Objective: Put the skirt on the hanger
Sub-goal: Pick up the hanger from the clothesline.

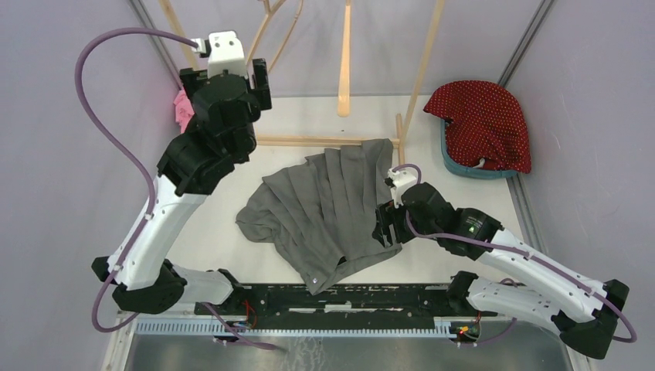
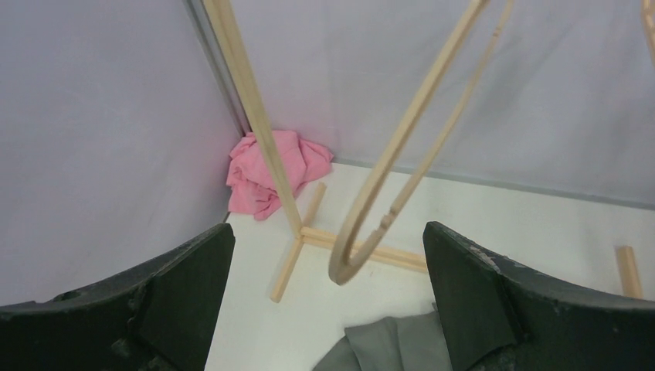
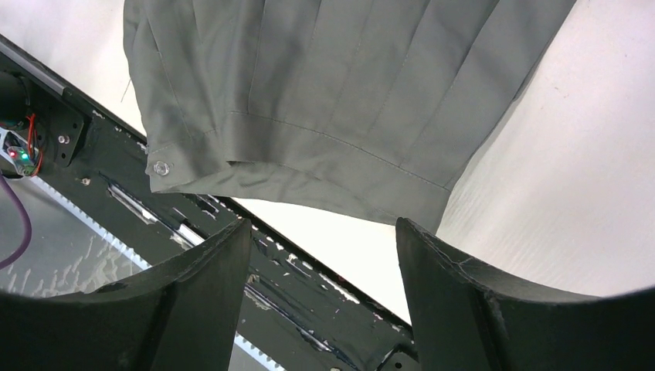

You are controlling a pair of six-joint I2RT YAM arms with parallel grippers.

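The grey skirt [image 1: 328,209] lies flat mid-table, its waistband [image 3: 309,174] toward the near edge, just left of the right gripper [image 1: 384,224] (jaws apart, empty), while the left gripper [image 2: 328,247], wide open, faces the hanger [image 2: 402,147] far left.

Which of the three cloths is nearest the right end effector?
The grey pleated skirt, spread flat in the middle, waistband just ahead of the right end effector. The pink cloth is bunched in the far-left corner; the red dotted cloth drapes a basket.
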